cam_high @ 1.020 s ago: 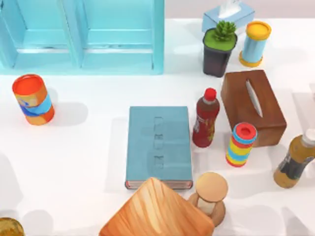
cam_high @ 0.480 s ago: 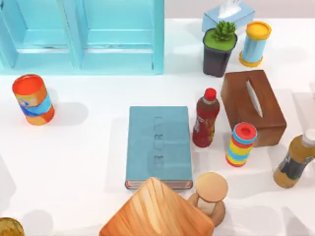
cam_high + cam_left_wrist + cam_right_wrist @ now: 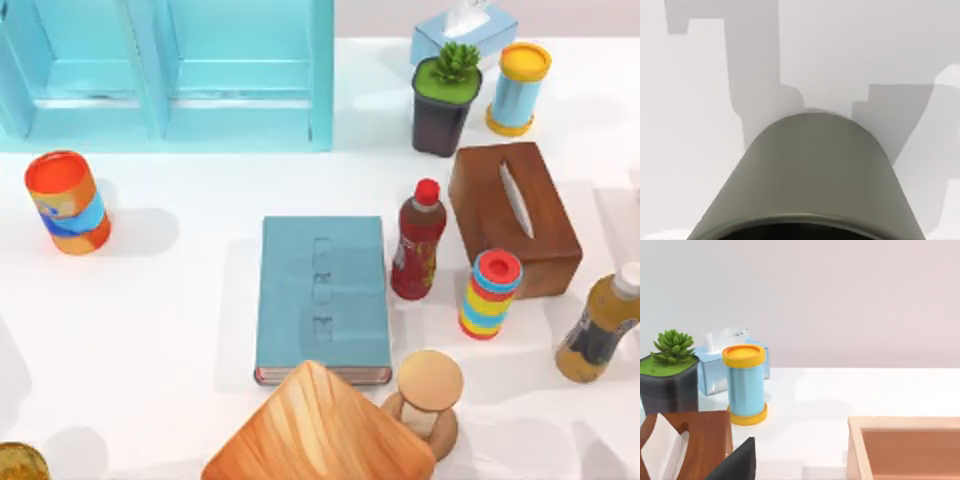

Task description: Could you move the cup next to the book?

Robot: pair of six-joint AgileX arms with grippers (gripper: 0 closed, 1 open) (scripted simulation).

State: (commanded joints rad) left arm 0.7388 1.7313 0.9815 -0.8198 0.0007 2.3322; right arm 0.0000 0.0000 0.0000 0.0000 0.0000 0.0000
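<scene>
Top view gives me the book (image 3: 322, 298) lying flat mid-tabletop, long axis running from the near edge toward the far edge, reddish edge nearest me, with the red-capped bottle (image 3: 418, 240) just beside its right side. My left wrist view has the cup (image 3: 807, 180) close under the camera, over bare white tabletop (image 3: 865, 45), dark mouth toward the lens; whether my left tool holds it I cannot tell. My right wrist view looks past the blue-and-yellow can (image 3: 744, 384) and succulent pot (image 3: 669, 371).

Cup (image 3: 810, 175): plain grey-beige, tapered, handleless; seen close in the left wrist view against white table. Book (image 3: 322, 298): large, flat, teal-blue hardcover, faint embossed marks on cover, reddish-brown edge along its near end; lay mid-table, long side running front to back.
</scene>
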